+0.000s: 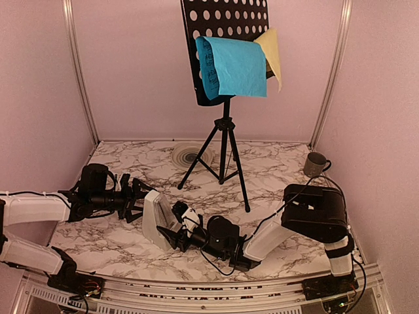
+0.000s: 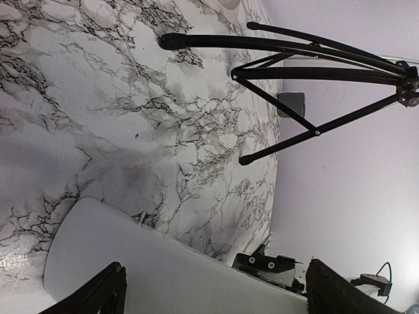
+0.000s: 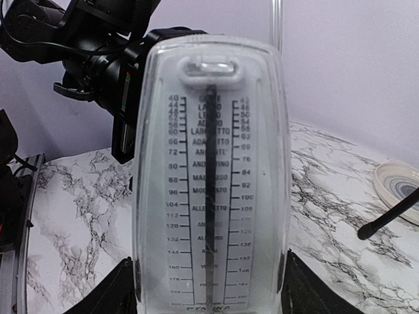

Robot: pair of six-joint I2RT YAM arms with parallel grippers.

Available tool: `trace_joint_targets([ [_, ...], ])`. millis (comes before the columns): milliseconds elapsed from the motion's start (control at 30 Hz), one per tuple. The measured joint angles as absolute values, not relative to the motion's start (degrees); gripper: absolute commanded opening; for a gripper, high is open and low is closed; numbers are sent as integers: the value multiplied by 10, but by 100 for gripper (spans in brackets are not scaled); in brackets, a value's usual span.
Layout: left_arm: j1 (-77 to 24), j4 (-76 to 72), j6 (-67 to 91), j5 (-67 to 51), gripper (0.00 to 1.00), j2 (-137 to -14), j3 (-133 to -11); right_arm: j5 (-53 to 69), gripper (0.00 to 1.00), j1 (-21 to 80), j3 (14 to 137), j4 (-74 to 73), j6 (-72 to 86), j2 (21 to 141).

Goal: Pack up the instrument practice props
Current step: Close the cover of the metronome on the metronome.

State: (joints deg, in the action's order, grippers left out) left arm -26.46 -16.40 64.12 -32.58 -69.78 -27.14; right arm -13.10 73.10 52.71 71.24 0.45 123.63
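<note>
One prop in hand: the white metronome (image 1: 156, 219) stands on the bench (image 1: 281, 173) near its front edge, right gripper (image 3: 208, 291) pinching its lower sides, left gripper (image 2: 216, 294) spread wide about it, contact unclear; next move likely needs a level lift clear of the music stand (image 1: 224, 124).

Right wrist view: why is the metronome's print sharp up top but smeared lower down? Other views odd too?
Right wrist view: the metronome is very close, probably why its lower print blurs. Top view: pinkish light tints the walls. Left wrist view: turned sideways, glare on the table.
</note>
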Motion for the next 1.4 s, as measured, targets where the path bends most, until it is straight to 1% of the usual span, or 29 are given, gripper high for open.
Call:
trace_joint_targets([
  [167,-265,-165,641,-329,96,-698,-269,-129,45,730,528,709,4,1237],
  [833,-262,-178,643,-325,95,-698,-269,-101,47,724,565,583,11,1207],
  [967,-263,-173,638,-312,99,-682,-268,-95,47,722,569,563,12,1200],
  [1133,-258,-75,579,-260,99,-603,-302,-93,47,722,572,555,13,1199],
  [1233,-254,-4,531,-217,99,-535,-352,-93,47,722,573,554,13,1199],
  [1300,-253,34,496,-209,99,-503,-392,-93,47,722,574,552,13,1199],
  [1400,-262,103,432,-208,99,-499,-461,-93,47,722,577,547,13,1199],
])
